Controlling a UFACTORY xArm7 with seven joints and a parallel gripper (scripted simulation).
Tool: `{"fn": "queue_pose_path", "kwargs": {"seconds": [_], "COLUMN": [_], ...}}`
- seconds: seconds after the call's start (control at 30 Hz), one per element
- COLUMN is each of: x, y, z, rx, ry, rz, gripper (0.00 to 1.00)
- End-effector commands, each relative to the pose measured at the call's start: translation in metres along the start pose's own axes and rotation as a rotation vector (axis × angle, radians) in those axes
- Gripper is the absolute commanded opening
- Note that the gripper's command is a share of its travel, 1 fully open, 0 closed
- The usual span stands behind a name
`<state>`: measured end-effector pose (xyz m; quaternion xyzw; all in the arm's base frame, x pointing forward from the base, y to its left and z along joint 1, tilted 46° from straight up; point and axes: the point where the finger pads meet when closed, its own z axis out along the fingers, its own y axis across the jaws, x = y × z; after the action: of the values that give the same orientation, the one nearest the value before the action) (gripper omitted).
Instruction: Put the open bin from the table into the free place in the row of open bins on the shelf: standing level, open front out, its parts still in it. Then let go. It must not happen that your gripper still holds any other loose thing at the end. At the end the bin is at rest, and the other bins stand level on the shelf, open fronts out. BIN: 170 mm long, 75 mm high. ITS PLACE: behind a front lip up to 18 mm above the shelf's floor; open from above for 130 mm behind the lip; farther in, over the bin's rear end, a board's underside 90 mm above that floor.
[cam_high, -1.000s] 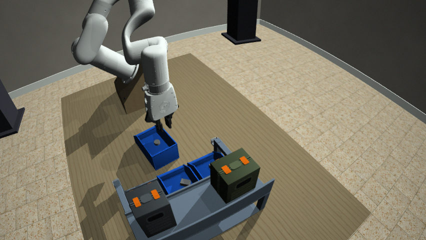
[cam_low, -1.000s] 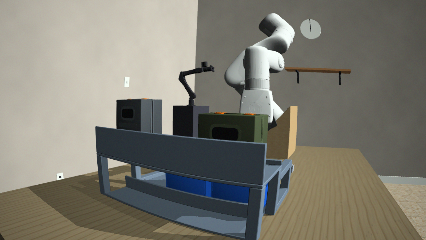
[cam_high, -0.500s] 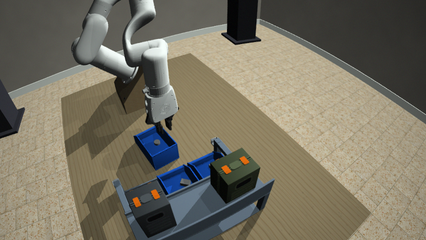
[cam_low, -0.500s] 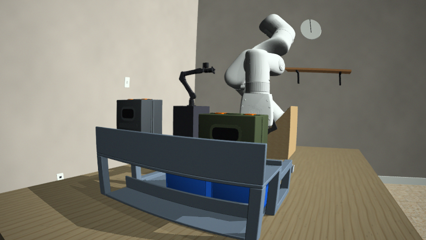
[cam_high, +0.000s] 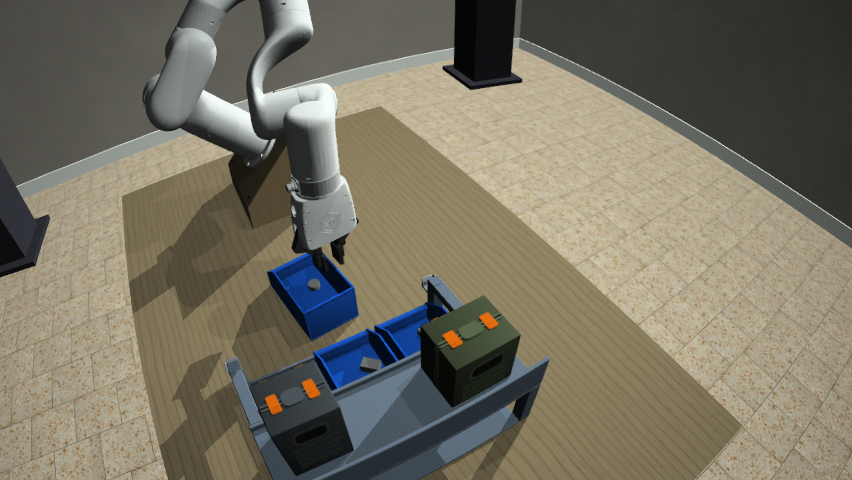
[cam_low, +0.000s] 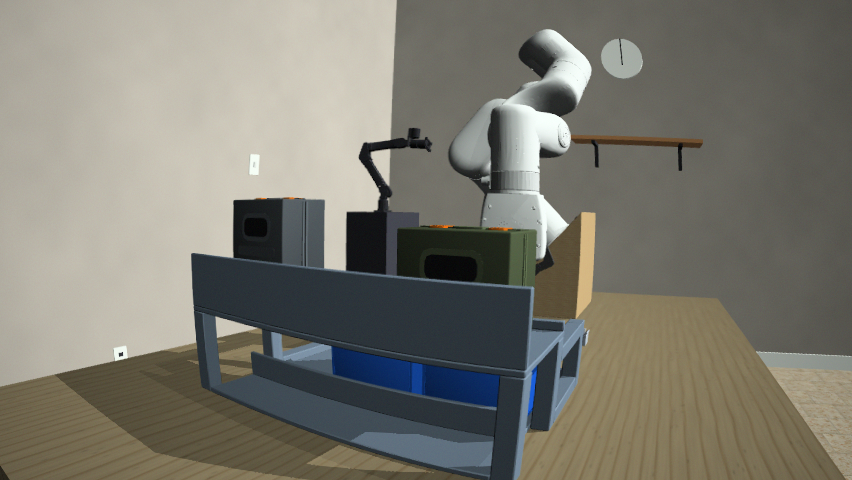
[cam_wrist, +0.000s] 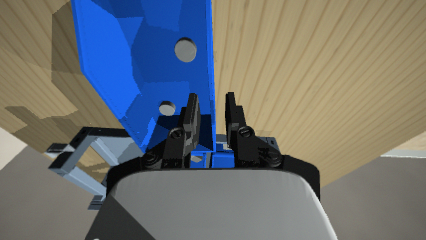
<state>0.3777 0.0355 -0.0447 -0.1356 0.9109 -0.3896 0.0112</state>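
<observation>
Gripper (cam_high: 327, 253) is straddling the blue bin (cam_high: 314, 295) wall, fingers part-spread, not visibly pinching. Bin is sitting on the table at 10 o'clock of the shelf (cam_high: 444, 292). Probably rigid, light; loose parts (cam_high: 314, 284) will be sliding if tilted, so grip the wall.

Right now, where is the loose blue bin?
In the top view, the blue bin sits on the table before the shelf, with the tool straddling its rear wall.

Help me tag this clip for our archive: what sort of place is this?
Probably a workshop or parts storeroom: a robot arm stands at a wooden table, where a grey shelf unit holds blue open bins and latched cases.
</observation>
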Motion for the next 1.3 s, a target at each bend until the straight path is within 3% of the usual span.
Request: {"fn": "queue_pose_path", "kwargs": {"seconds": [0.0, 1.27], "x": [-0.001, -0.001], "y": [0.0, 0.0], "z": [-0.001, 0.03], "rx": [-0.001, -0.001], "ry": [-0.003, -0.003], "rz": [0.0, 0.0], "gripper": [0.28, 0.28]}}
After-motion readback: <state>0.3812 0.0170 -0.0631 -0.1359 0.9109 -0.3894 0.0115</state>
